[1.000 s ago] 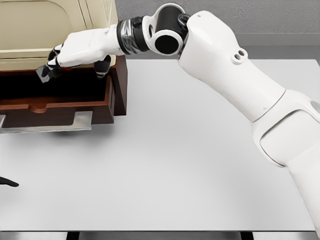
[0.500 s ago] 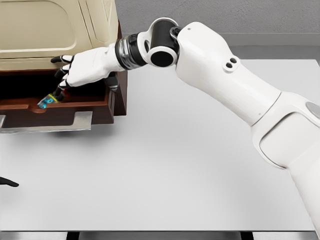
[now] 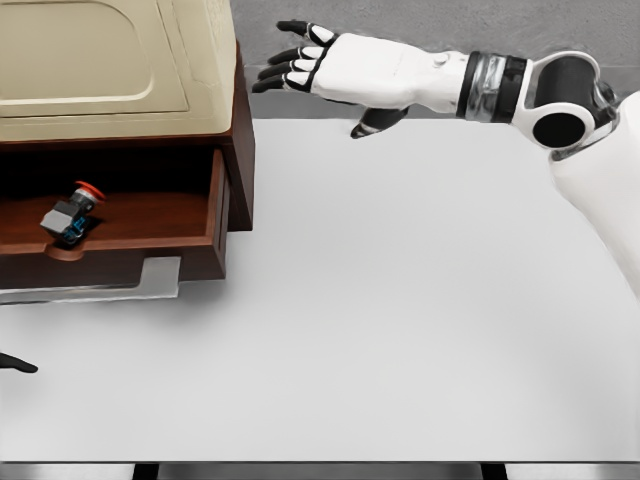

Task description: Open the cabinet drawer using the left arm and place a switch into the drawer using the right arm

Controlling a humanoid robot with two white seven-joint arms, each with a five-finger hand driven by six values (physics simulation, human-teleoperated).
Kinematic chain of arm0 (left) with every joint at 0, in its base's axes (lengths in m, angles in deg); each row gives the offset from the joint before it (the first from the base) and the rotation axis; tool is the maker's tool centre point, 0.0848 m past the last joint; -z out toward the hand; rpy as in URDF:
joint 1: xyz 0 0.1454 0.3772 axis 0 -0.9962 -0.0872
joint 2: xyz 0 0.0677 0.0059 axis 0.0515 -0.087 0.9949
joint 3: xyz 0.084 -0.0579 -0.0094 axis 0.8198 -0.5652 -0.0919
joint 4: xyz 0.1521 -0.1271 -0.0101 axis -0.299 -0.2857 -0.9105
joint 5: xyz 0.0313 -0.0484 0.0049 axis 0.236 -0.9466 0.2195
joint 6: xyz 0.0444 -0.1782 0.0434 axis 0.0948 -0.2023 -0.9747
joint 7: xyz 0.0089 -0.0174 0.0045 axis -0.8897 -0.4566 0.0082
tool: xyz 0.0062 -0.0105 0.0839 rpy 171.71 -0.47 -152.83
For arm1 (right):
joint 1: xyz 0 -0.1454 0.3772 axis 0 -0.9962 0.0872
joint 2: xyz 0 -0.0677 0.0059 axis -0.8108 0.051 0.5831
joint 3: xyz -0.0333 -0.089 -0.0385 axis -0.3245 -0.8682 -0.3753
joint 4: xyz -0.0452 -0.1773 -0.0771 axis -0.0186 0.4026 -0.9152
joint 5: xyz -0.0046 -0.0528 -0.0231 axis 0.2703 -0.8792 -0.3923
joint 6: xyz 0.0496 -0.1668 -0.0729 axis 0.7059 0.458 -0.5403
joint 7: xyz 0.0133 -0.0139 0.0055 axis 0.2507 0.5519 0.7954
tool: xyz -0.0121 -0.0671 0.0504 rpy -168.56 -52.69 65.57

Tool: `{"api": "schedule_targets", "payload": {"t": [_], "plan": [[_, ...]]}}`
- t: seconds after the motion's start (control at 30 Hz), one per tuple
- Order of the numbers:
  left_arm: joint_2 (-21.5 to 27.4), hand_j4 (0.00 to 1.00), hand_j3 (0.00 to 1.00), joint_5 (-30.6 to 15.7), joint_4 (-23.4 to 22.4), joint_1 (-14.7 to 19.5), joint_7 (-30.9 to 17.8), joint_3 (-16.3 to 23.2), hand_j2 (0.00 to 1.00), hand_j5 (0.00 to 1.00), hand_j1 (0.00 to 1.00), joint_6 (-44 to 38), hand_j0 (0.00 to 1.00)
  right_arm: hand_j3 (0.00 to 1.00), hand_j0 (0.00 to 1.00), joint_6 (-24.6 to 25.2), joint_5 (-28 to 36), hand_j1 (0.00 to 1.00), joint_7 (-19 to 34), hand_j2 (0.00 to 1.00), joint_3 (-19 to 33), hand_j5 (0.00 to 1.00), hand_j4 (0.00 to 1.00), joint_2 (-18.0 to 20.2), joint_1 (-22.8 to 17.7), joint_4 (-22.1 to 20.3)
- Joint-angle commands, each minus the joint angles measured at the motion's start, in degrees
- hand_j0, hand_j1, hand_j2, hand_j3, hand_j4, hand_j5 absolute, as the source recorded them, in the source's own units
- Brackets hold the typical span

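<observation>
Right hand fingers spread and released, holding nothing, palm down, thumb hanging below. Hand hovers above the desk's far edge, just right of the cabinet's top corner, well apart from the drawer. Forearm runs right to a dark wrist band and black elbow joint at the upper right edge.

Switch lies inside the open drawer, on its wooden floor toward the left, tilted, red button end up-right, grey-blue body down-left. Drawer is pulled out from the cabinet base, with a grey handle plate on its front.

Left hand: only a dark tip shows at the left edge over the desk; can't tell its finger state.
</observation>
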Motion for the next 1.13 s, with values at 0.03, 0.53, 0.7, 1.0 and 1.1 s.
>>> {"api": "schedule_targets", "payload": {"t": [0.03, 0.53, 0.7, 1.0, 1.1], "plan": [[0.0, 1.0, 1.0, -0.3, 0.0, -0.1, 0.0, 0.0, 1.0, 1.0, 1.0, -0.1, 1.0, 1.0, 1.0, 0.2, -0.6, 1.0, 0.1, 1.0, 13.9, 1.0, 1.0, 11.2, -7.1, 8.9], [0.0, 1.0, 1.0, -0.1, -0.1, -0.1, 0.0, 0.0, 1.0, 1.0, 1.0, -0.1, 1.0, 1.0, 1.0, 0.2, 1.3, 1.0, 0.1, 1.0, 15.2, 1.0, 1.0, 15.2, -11.6, 8.2], [0.0, 1.0, 1.0, -0.1, 0.0, -0.3, 0.0, -1.2, 1.0, 1.0, 1.0, -0.1, 1.0, 1.0, 1.0, 0.2, 1.3, 1.0, 0.1, 1.0, 13.2, 1.0, 1.0, 14.9, -11.7, 7.1], [0.0, 1.0, 1.0, -0.1, 0.0, 0.2, 0.0, -1.5, 1.0, 1.0, 1.0, -0.1, 1.0, 1.0, 1.0, 0.2, 1.5, 1.0, 0.1, 1.0, 12.4, 1.0, 1.0, 15.5, -11.6, 6.9], [0.0, 1.0, 1.0, -0.1, 0.0, -0.1, 0.0, -1.5, 1.0, 1.0, 1.0, -0.1, 1.0, 1.0, 1.0, 0.2, 1.5, 1.0, 0.1, 1.0, 12.3, 1.0, 1.0, 15.5, -11.6, 6.9]]}}
